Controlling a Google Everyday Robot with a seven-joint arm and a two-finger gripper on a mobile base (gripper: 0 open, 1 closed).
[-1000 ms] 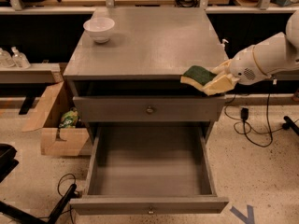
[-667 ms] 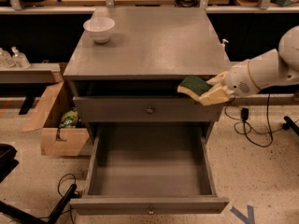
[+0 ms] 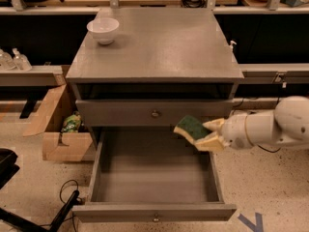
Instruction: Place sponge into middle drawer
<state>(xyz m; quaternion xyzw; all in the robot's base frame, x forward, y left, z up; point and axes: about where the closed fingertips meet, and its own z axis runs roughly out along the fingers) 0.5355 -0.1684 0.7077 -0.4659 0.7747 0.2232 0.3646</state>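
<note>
A small sponge (image 3: 191,128), dark green face up over pale yellow foam, is held in the air, tilted, just below the closed upper drawer (image 3: 120,113) and over the rear right part of the open middle drawer (image 3: 145,175). It does not touch the drawer's grey tray. The gripper (image 3: 204,135) comes in from the right with its two pale fingers (image 3: 216,124) clamped on the sponge's right end, one above and one below. Behind it the white arm (image 3: 270,128) stretches off toward the right edge of the view.

A moment ago the sponge was held higher, level with the front right edge of the cabinet top (image 3: 159,47); it has since come down past the upper drawer's front and a little to the left, and the arm has dropped with it.

The middle drawer is pulled fully out toward the camera, its small round knob (image 3: 155,219) on the front panel. A white bowl (image 3: 103,30) sits at the back left of the cabinet top, unmoved. An open cardboard box (image 3: 55,129) stands on the floor to the cabinet's left
</note>
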